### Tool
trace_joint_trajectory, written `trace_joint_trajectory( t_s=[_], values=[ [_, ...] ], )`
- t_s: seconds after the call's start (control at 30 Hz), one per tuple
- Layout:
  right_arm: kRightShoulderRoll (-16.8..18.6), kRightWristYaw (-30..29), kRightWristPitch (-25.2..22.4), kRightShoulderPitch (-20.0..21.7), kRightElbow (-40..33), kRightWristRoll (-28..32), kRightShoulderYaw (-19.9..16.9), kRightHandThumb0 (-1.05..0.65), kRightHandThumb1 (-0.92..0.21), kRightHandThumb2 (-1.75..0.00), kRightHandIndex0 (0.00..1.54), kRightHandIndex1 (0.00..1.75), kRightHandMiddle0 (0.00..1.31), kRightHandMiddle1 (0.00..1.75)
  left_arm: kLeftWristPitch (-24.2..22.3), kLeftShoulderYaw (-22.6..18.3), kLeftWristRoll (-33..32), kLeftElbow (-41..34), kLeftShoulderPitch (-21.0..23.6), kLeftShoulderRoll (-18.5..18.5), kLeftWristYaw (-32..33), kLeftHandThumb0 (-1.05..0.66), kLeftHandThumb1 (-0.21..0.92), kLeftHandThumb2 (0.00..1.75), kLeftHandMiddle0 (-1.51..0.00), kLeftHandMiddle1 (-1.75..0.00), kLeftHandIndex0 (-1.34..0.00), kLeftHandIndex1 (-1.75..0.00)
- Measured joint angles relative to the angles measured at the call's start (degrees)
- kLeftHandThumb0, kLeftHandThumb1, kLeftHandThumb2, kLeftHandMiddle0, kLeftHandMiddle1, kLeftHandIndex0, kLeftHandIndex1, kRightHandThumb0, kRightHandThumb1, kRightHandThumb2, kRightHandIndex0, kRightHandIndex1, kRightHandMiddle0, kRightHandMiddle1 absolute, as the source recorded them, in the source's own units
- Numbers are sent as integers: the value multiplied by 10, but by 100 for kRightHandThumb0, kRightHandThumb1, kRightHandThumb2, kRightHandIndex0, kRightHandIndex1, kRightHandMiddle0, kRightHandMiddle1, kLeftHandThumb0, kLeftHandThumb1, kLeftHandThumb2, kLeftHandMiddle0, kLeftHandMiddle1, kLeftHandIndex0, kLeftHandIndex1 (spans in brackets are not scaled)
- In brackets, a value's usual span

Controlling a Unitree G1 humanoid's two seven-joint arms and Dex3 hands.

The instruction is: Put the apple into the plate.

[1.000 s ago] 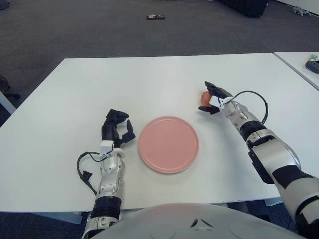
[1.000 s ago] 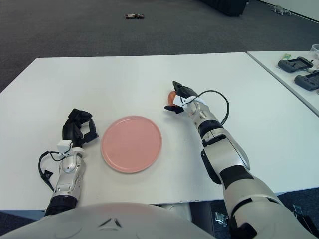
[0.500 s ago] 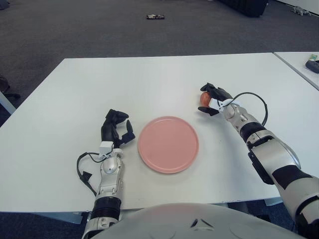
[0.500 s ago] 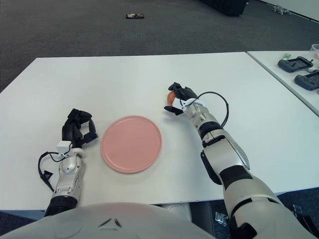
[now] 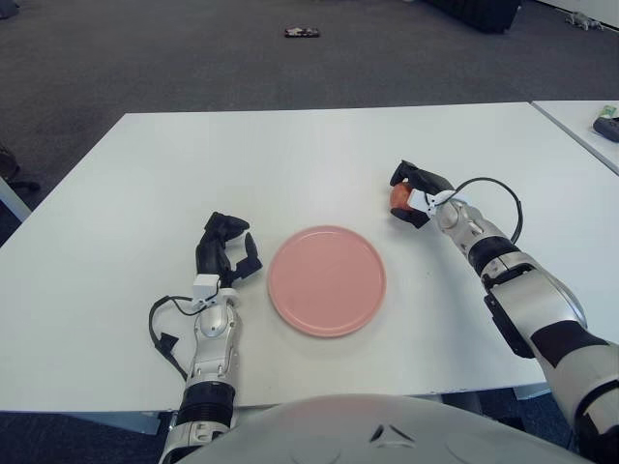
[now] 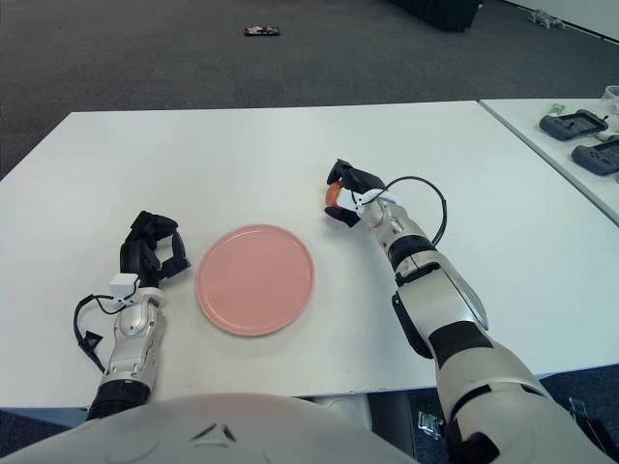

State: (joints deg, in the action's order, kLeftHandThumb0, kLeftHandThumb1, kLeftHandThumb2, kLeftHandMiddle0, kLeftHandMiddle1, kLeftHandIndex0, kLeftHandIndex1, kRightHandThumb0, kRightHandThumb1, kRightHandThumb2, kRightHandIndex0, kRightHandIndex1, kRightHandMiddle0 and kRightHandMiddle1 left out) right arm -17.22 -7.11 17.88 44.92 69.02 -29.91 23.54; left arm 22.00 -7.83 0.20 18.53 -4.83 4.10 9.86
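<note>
Brightness: even and bright over the white table (image 5: 309, 145); the carpet behind is darker.
Light source: diffuse, from overhead; no lamp in view.
Shadows: soft and faint, a thin rim under the plate (image 5: 327, 280) and a small patch beneath the right hand (image 5: 411, 194).
Glare: none on the table.
Sharpness: near things crisp; far floor objects small and indistinct.
Edge distortion: table edges slightly bowed.

White table (image 5: 290, 155) as I view it — pink plate (image 5: 327, 280) lies flat near its centre; left hand (image 5: 224, 253) rests on the surface at 9 o'clock of the plate, fingers curled.
</note>
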Motion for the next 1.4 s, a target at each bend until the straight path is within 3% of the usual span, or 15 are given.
trace_joint_trajectory(
  t_s=[0.67, 1.4],
  values=[
    [-3, -35, 22, -55, -65, 25, -55, 0, 11, -175, 98, 161, 70, 175, -1, -5, -3, 2, 3, 0, 1, -48, 33, 132, -118, -175, -60, -175],
    [-8, -72, 36, -144, -256, 54, -126, 0, 10, -175, 97, 163, 69, 175, -5, -8, -10, 3, 6, -1, -2, -48, 32, 133, -119, -175, -61, -175]
  ],
)
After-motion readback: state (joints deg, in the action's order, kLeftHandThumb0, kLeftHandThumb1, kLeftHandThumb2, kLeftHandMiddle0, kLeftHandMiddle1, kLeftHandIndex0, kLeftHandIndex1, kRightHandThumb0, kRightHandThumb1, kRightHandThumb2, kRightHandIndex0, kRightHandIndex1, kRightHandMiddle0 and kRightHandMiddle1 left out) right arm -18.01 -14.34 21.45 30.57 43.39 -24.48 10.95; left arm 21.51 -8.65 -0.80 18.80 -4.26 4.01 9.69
